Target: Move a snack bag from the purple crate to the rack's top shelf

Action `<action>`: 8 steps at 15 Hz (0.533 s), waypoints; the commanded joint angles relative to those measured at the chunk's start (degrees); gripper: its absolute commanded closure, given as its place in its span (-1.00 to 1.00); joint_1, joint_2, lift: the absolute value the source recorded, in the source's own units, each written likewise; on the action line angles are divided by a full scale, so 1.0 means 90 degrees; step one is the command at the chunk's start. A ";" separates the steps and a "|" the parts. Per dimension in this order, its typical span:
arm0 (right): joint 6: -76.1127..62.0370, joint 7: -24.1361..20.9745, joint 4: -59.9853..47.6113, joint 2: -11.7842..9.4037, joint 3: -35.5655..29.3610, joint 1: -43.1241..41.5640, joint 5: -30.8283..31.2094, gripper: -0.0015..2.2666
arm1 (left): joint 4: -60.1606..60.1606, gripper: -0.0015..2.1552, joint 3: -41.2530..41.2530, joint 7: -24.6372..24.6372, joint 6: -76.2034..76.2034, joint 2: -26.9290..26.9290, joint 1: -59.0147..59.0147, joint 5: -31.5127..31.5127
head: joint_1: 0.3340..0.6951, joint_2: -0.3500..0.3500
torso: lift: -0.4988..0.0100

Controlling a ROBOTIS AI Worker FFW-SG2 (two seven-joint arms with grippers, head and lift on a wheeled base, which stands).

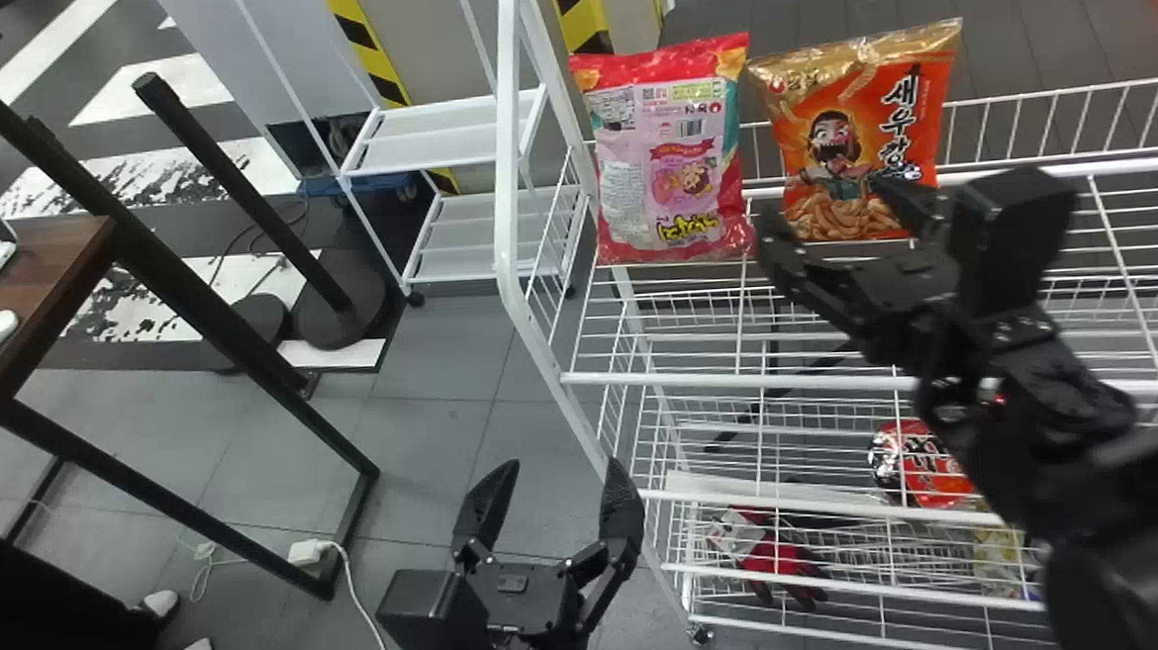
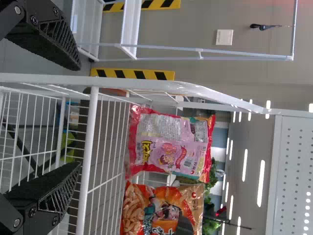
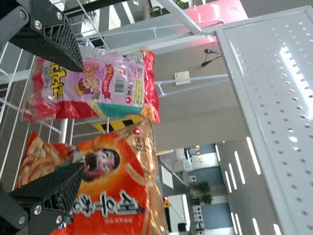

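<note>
Snack bags, two, on the top shelf (image 1: 661, 379)

Item: pink-and-red bag (image 1: 664, 157), one. Stood upright, its printed face turned outward. Item: orange-and-gold bag (image 1: 852, 142), one. Stood upright just beside the first, front outward. Both are borne by the shelf's wires, presumably so placed to be seen side by side and kept from toppling; by which of them the task is meant cannot be told.

Item: right gripper (image 1: 824, 208), one. Held in front of the bags, its two fingers wide apart, with nothing gripped. The spread is likely kept so that a bag can be left, or straddled, without being dragged. Whether the orange bag is touched cannot be told.

Item: left gripper (image 1: 564, 464), one. Parked low beside the rack (image 1: 504, 170), its two fingers wide and nothing held, probably so that the right arm's work is left unhindered.

Lower shelves: one red packet (image 1: 928, 465) and one red-and-dark bundle (image 1: 779, 552) are stored.

Count: bags, two; grippers, two; fingers, four.

Remarks: the placing is judged all but complete. A straight, slow withdrawal seems called for; by a sideways brush either bag could be tipped, the soft packs being easily creased or slid.
</note>
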 commanded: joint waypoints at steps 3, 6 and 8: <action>0.0324 0.0172 -0.1227 -0.0981 -0.0577 0.1087 0.0037 -0.85 | -0.0187 -0.87 -0.0089 0.0065 0.0093 -0.0011 0.0069 -0.0073 | 1.00 0.78 | 0.96; -0.0496 0.0309 -0.1510 -0.1284 -0.1006 0.1918 -0.0051 -0.85 | -0.0284 -0.87 -0.0089 0.0095 0.0093 -0.0021 0.0157 -0.0073 | 1.00 0.63 | 0.96; -0.1023 0.0367 -0.1676 -0.1489 -0.1260 0.2425 -0.0051 -0.85 | -0.0304 -0.87 -0.0089 0.0104 0.0093 -0.0021 0.0176 -0.0082 | 1.00 0.52 | 0.96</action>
